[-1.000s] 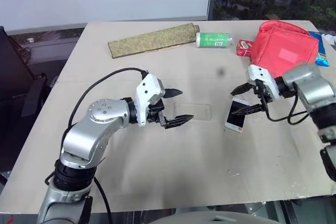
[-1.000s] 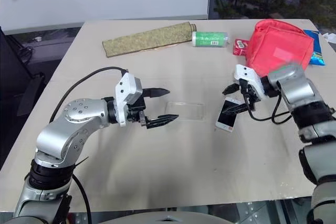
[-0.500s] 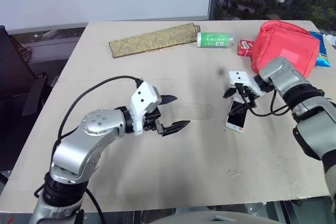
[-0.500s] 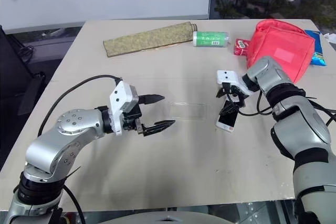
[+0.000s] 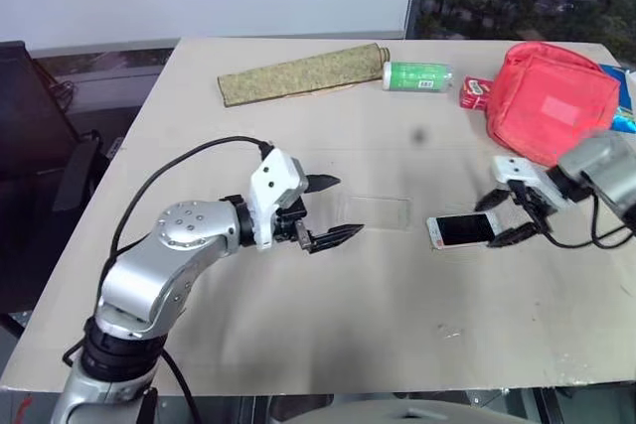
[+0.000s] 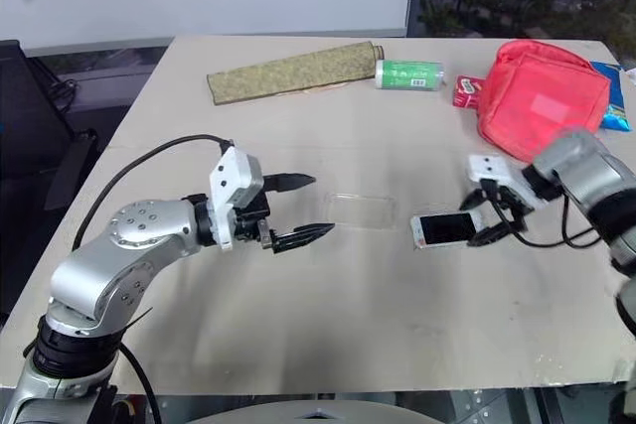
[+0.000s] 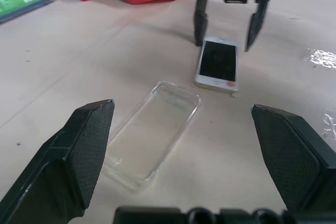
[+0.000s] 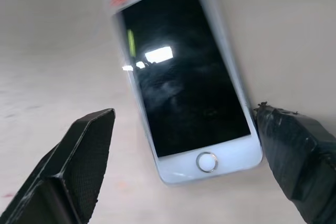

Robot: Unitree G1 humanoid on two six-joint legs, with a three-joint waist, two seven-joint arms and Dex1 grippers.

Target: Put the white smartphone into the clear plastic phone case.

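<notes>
Both grippers open, left gripper point(image 5: 331, 210) short of clear plastic phone case point(image 5: 378, 212), right gripper point(image 5: 509, 217) straddling white smartphone point(image 5: 461, 230) end; risks skidding on closure.

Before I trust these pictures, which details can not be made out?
- Blue packet, left eye view: cut off by the frame edge, partly behind the red fabric pouch.
- Small red-and-white box: print too small to read.
- White smartphone, right wrist view: whether the right gripper touches it.
</notes>
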